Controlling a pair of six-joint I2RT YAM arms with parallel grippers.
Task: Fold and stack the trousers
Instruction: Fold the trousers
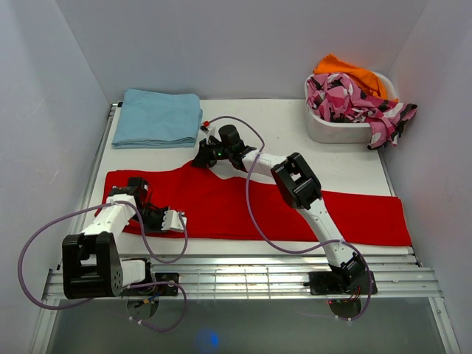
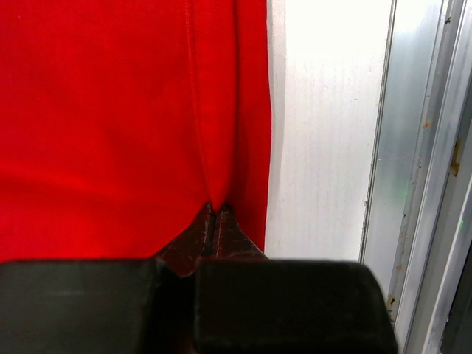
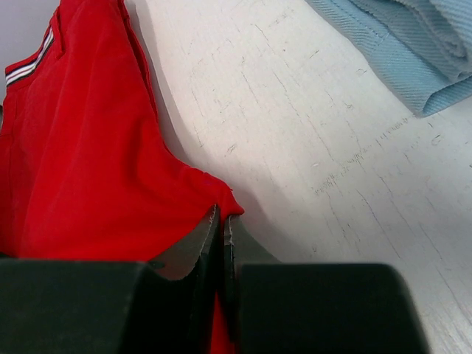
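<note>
Robot lab test cell, not a home. Plain white walls (image 1: 243, 51) box in a white table (image 1: 280, 125). Alu rail (image 1: 243, 280) runs along frame bottom w/ left arm (image 1: 110, 221) and right arm (image 1: 302, 184) bolted on, purple cables (image 1: 21, 262) loose. Laundry props: trousers (image 1: 295, 214) at center, blue garment (image 1: 156, 118) upper left, tub (image 1: 332, 131) of clothes upper right.

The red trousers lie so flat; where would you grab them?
At the edges, coming in low from outside. The trousers lie flat, so only edges can be pinched: the left gripper is shut on the near edge, the right gripper on the far edge.
</note>
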